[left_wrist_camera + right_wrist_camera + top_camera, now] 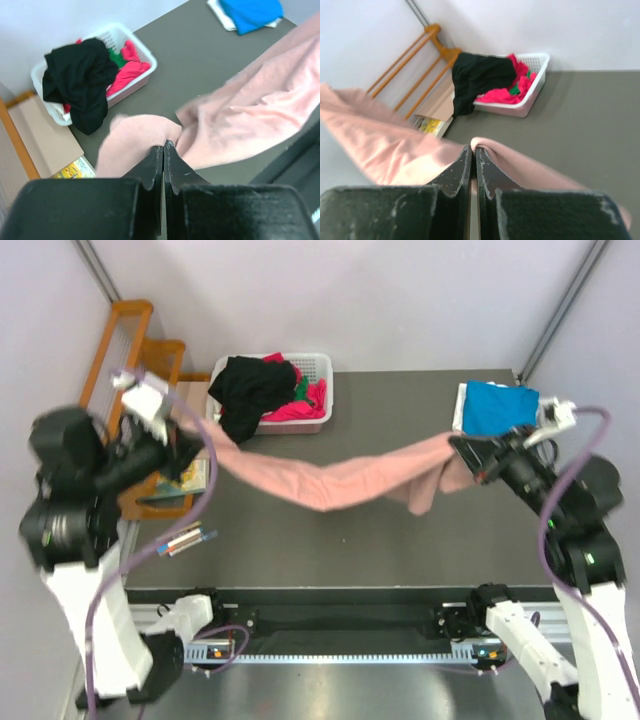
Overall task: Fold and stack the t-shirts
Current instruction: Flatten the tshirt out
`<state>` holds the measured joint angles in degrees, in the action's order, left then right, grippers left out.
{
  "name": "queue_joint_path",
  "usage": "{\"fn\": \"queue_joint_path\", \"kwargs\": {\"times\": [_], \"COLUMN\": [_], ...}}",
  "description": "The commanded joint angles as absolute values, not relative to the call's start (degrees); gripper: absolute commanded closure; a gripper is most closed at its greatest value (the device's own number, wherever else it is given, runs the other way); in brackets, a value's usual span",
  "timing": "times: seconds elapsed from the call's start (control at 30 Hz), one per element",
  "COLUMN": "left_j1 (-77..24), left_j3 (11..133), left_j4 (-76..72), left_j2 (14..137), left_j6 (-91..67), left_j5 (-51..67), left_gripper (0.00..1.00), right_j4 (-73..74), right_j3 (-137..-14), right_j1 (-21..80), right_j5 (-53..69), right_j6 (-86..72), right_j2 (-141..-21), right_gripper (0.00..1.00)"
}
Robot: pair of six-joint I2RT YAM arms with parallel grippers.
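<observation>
A salmon-pink t-shirt [340, 480] hangs in a sagging band above the dark table [400, 540], stretched between both arms. My left gripper [196, 448] is shut on its left end; in the left wrist view the pink cloth [140, 137] bunches over the closed gripper [163, 145]. At the right, my right gripper [458, 444] is shut on the other end, and the pink t-shirt [395, 150] folds over its tips [473, 148]. A blue t-shirt [498, 406] lies folded at the back right. Black [248, 390], magenta [300, 410] and green t-shirts fill the basket.
The white slatted basket [318, 368] stands at the back of the table, left of centre. A wooden rack [125, 340] and cardboard stand off the table's left side, with a printed booklet [190, 478] and pens [185, 538] near the left edge.
</observation>
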<state>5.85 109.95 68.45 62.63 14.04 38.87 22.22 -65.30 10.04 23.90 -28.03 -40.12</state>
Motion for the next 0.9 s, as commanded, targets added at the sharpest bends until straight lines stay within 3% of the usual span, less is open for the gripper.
{"fn": "queue_joint_path", "kwargs": {"times": [0.0,0.17,0.4,0.6,0.87], "left_j1": [5.98,5.98,6.06,5.98,5.89], "left_j3": [106.18,107.23,97.33,77.82,67.06], "left_j4": [78.91,86.31,83.25,75.86,67.26], "left_j2": [57.14,54.5,54.49,58.0,72.94], "left_j6": [24.34,27.69,29.18,32.16,33.49], "left_j5": [44.29,45.53,43.07,41.22,34.73], "left_gripper": [1.0,1.0,1.0,1.0,1.0], "right_j4": [29.78,32.34,29.1,21.2,6.96], "right_j3": [-66.09,-71.97,-70.94,-61.01,-49.14], "right_j1": [13.8,15.12,15.12,15.03,10.55], "right_j5": [10.38,5.72,4.4,1.15,5.01], "right_j6": [-22.24,-21.09,-22.67,-25.58,-30.67], "right_j2": [-30.6,-24.87,-29.79,-41.03,-61.94], "right_gripper": [1.0,1.0,1.0,1.0,1.0]}}
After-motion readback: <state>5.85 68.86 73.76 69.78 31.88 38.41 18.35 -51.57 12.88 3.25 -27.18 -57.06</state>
